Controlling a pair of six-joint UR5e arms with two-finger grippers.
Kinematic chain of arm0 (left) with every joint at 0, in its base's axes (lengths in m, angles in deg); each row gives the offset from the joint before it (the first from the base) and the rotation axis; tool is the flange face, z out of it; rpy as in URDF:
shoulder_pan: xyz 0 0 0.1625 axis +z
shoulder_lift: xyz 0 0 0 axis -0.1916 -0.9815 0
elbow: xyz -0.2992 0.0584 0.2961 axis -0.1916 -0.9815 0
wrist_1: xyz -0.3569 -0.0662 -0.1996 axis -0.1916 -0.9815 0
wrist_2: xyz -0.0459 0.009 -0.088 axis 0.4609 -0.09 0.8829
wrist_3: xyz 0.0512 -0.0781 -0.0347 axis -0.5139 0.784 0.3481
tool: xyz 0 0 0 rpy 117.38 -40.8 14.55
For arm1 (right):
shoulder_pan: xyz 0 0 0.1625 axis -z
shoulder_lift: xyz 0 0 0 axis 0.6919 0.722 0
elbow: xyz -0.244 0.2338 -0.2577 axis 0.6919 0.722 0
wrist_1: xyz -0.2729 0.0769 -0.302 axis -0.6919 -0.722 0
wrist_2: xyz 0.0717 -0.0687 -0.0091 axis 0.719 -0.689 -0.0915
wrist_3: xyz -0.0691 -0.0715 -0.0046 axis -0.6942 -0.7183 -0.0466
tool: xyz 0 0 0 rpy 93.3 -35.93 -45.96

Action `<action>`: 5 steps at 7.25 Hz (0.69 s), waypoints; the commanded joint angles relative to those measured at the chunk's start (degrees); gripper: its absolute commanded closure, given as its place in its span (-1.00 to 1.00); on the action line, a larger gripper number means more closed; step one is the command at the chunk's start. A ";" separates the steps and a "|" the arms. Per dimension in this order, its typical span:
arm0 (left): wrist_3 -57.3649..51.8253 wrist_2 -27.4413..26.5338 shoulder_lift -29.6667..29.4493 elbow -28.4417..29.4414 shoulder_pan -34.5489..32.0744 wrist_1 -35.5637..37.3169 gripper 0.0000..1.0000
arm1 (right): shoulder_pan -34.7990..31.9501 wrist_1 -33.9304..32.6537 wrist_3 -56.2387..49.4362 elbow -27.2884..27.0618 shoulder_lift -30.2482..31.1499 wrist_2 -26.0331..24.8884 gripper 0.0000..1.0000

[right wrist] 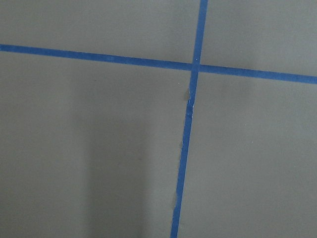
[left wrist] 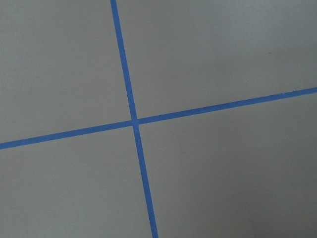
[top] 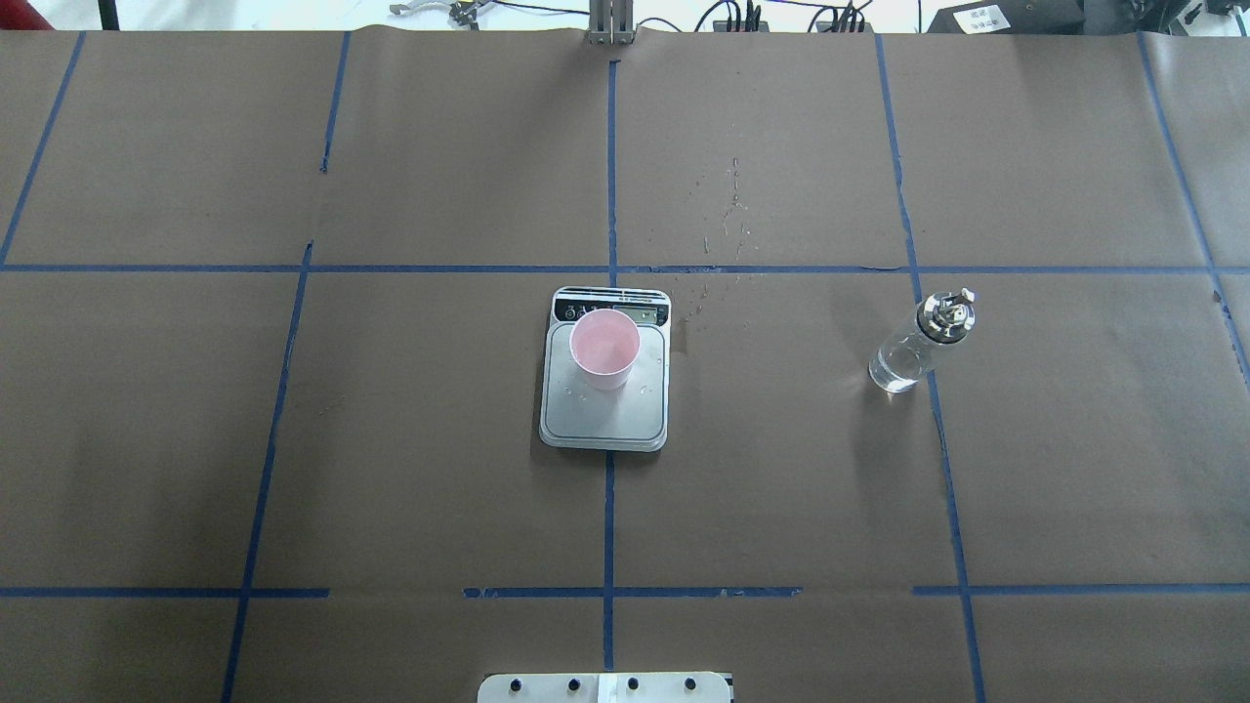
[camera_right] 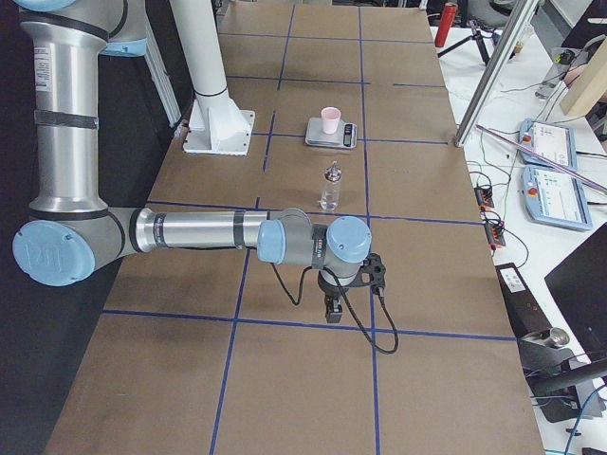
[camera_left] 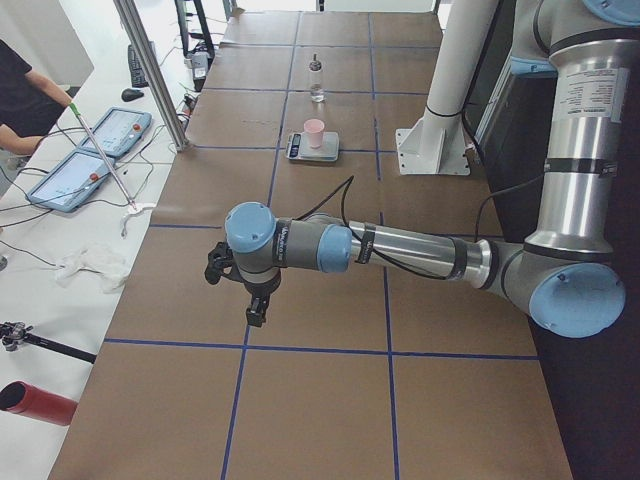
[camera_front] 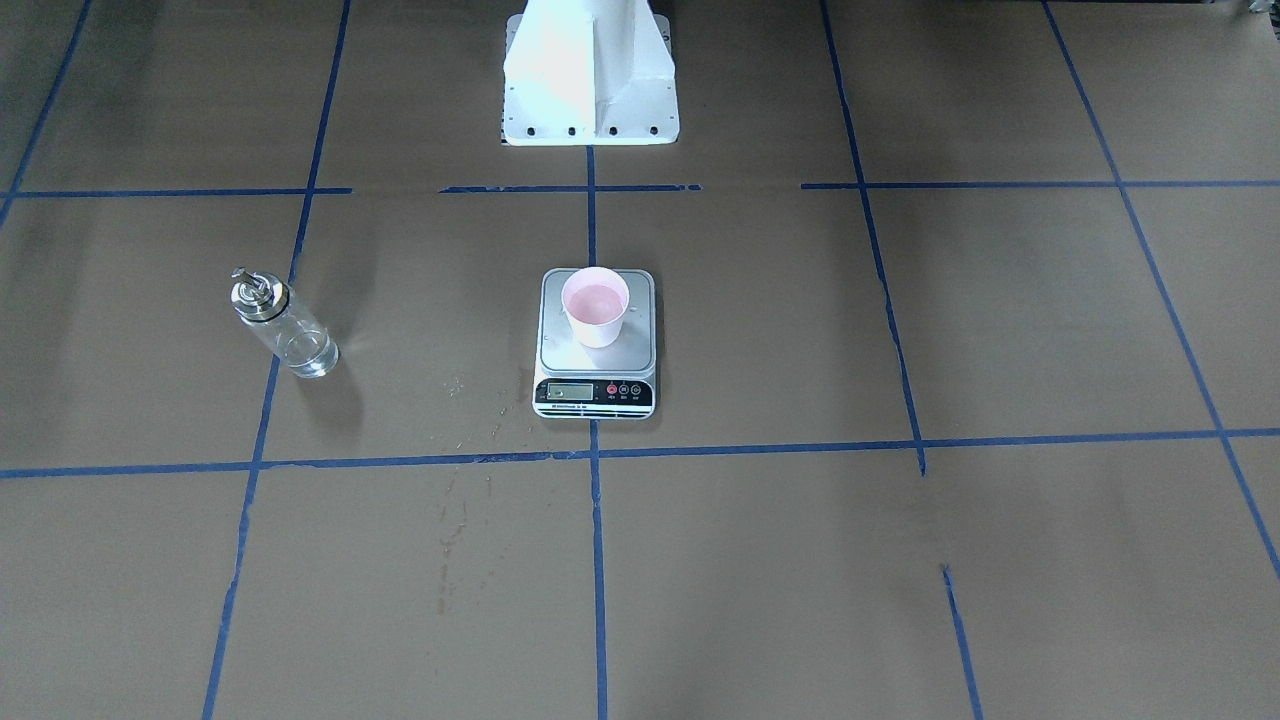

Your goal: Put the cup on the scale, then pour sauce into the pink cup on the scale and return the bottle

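The pink cup (camera_front: 596,306) (top: 604,349) stands upright on the silver plate of the scale (camera_front: 570,350) (top: 605,420) at the table's middle. The clear glass bottle (camera_front: 285,325) (top: 918,344) with a metal pourer cap stands upright on the brown paper on the robot's right side, well apart from the scale. Cup (camera_left: 314,132) (camera_right: 330,119) and bottle (camera_left: 316,78) (camera_right: 331,187) also show in the side views. My left gripper (camera_left: 257,312) hangs over the table's left end, my right gripper (camera_right: 333,309) over its right end; I cannot tell whether either is open or shut.
The robot's white base (camera_front: 590,75) stands behind the scale. Blue tape lines (left wrist: 133,121) (right wrist: 194,64) cross the brown paper under both wrist cameras. Small droplets (top: 728,210) mark the paper beyond the scale. An operator's arm (camera_left: 30,105) and tablets (camera_left: 90,150) sit beside the table.
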 commanded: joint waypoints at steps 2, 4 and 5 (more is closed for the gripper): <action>-0.02 -0.79 0.35 -0.67 0.05 0.00 -1.00 | 0.00 0.00 0.02 -0.19 -0.23 -0.07 -1.00; -0.02 -0.70 0.52 -0.59 0.05 0.00 -1.00 | 0.00 0.00 0.37 -2.37 0.11 0.02 -1.00; 0.07 -0.61 0.53 -0.15 0.05 0.00 -1.00 | 0.00 0.00 0.28 -2.82 0.11 -0.07 -1.00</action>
